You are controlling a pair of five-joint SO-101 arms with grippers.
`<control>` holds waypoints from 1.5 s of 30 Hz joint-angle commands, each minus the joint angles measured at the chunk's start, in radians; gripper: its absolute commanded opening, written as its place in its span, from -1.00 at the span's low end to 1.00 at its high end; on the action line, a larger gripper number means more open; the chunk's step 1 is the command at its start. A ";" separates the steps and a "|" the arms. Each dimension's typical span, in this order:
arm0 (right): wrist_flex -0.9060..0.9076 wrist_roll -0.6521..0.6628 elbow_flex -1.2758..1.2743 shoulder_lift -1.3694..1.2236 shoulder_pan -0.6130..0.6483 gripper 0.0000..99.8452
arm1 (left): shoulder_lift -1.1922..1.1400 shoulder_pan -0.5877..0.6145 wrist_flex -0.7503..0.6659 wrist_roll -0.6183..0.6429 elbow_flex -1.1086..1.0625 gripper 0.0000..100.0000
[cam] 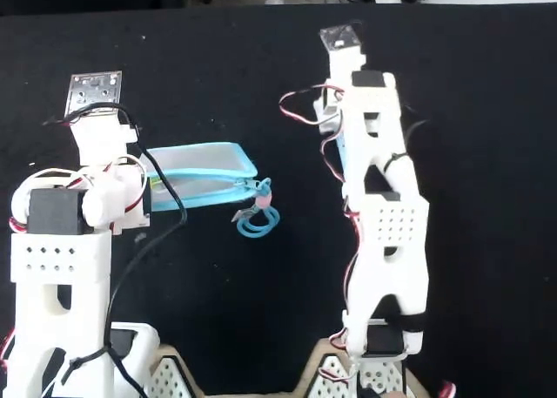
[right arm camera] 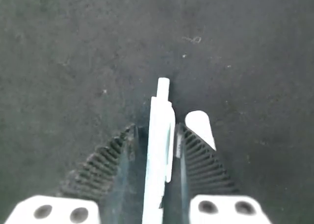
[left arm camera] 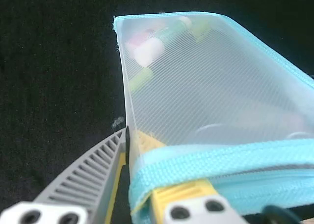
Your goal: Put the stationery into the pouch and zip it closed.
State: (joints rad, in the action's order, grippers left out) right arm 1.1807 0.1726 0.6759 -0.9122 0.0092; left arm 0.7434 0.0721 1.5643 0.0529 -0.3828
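Right end effector (right arm camera: 162, 127) is part open around a pale-blue plastic pen (right arm camera: 159, 150); left end effector (left arm camera: 133, 138) pinches the translucent blue-edged pouch (left arm camera: 211, 87), partly filled. Pen insertion and zipping look still to do.

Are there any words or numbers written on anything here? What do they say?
There are none to read.
The pouch shows only its fine stripes and blue zip edge, no print.
The pen looks plain on the side that shows.
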 commanded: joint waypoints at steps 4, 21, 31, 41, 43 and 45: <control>-0.037 0.120 0.058 -0.065 0.003 -0.76 | -0.006 0.013 0.003 0.005 -0.005 -0.94; 0.391 0.144 0.202 0.065 -0.031 -0.98 | -0.006 0.013 0.003 0.005 -0.005 -0.94; 0.519 0.190 0.216 0.104 -0.003 -0.98 | -0.006 0.013 0.003 0.005 -0.005 -0.94; 0.374 0.221 -0.180 0.357 0.002 -0.98 | -0.006 0.013 0.003 0.005 -0.005 -0.94; 0.269 0.222 -0.366 0.453 0.006 -0.98 | -0.006 0.013 0.003 0.005 -0.005 -0.94; 0.146 0.222 -0.564 0.565 0.008 -0.98 | -0.006 0.013 0.003 0.005 -0.005 -0.94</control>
State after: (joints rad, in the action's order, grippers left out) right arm 1.5275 0.3828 0.4442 -0.5884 -0.0077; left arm 0.7434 0.0721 1.5643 0.0529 -0.3828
